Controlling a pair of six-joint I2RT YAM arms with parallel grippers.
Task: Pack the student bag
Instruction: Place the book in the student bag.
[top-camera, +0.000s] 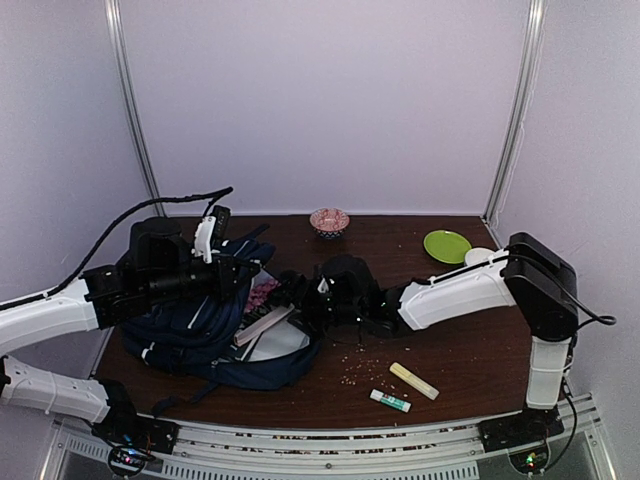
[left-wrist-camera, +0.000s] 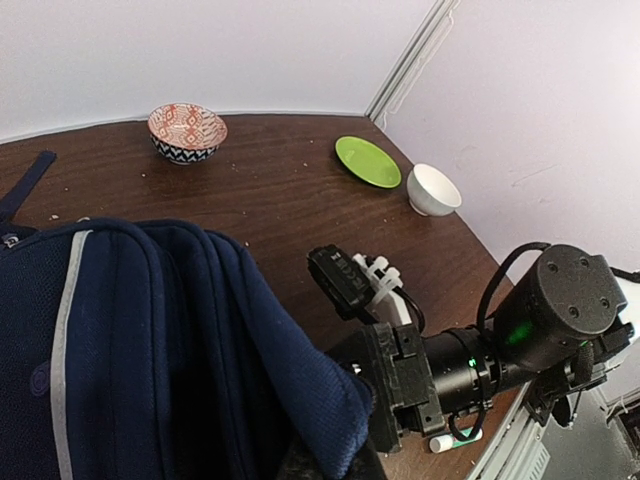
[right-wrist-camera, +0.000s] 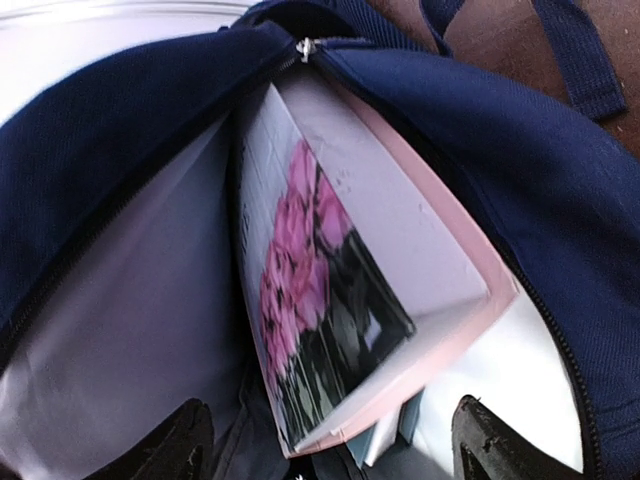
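The student bag (top-camera: 200, 335) lies on its side at the left of the dark wooden tabletop (top-camera: 450, 330), its mouth turned toward the middle. It is navy-blue fabric with a pale stripe running over its rounded top, dark straps trailing from it, and a pale grey lining that shows where the zipper gapes. Inside the opening stands a tilted book (right-wrist-camera: 340, 300) with pink edges and pink flowers on its cover, leaning between the lining and the blue outer wall. The left tool (top-camera: 235, 268) sits at the bag's upper rim with its jaws closed, and the fabric bunches up into it. The right tool (right-wrist-camera: 335, 450) is at the bag's mouth with its fingers (right-wrist-camera: 185, 440) spread wide, holding nothing and just short of the book. Farther right on the tabletop lie a glue stick (top-camera: 390, 401) and a pale yellow stick (top-camera: 413, 380), well apart from the bag.
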